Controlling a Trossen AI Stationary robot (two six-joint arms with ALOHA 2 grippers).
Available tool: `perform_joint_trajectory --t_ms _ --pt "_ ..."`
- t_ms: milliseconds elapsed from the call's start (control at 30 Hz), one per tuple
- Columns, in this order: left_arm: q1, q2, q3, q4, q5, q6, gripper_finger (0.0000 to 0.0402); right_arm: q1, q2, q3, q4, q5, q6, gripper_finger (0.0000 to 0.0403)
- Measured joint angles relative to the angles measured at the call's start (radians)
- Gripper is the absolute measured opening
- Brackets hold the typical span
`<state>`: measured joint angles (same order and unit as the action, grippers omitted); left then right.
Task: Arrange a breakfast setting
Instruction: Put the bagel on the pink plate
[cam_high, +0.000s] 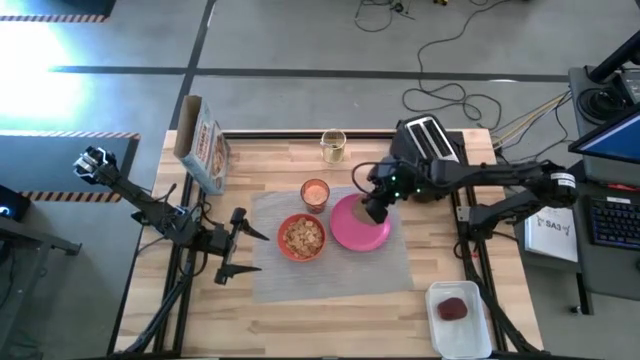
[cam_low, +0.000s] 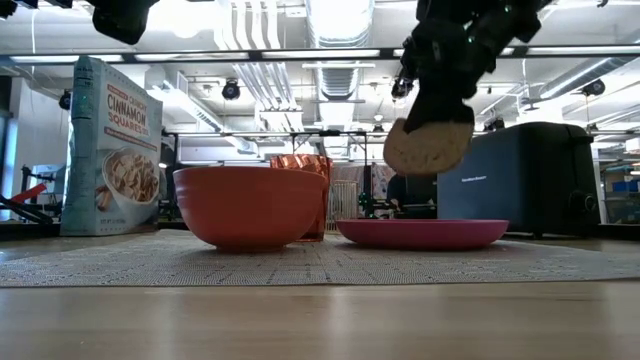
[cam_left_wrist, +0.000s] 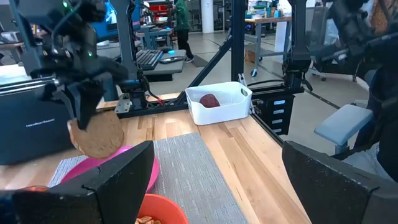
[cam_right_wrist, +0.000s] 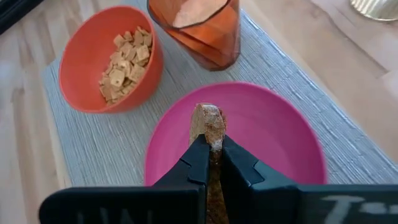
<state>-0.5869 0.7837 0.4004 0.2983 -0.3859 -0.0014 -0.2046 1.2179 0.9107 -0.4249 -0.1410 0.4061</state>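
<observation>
On the wooden table (cam_high: 330, 310), we watch the right gripper (cam_right_wrist: 210, 149), clamped on the toast slice (cam_low: 428, 146), hang above the pink plate (cam_low: 422, 234), seemingly to set it down; the left gripper (cam_high: 243, 250) waits spread and empty beside the placemat (cam_high: 330, 275).

I see a cereal box (cam_high: 203, 146) standing at the surface's (cam_high: 330, 310) left rear, a black toaster (cam_high: 429, 138) at the right rear, and a glass jar (cam_high: 333, 146) between them.

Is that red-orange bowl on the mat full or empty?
Partly filled. The red-orange bowl holds small square cereal pieces covering its bottom but lying well below its rim; the high view shows them too.
</observation>
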Motion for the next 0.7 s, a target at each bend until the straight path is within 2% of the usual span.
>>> perform_joint_trajectory --t_ms 267,400,700 --pt "0.000 0.000 0.000 0.000 0.000 0.000 0.0336 0.002 0.000 -0.113 0.155 -0.005 0.003 0.0013" --pt "0.000 0.000 0.000 0.000 0.000 0.026 0.0336 0.002 0.012 -0.143 0.231 -0.049 0.028 0.0013" --pt "0.000 -0.009 0.000 -0.017 0.001 0.127 0.0336 0.013 0.149 -0.148 0.235 -0.059 0.085 0.0013"
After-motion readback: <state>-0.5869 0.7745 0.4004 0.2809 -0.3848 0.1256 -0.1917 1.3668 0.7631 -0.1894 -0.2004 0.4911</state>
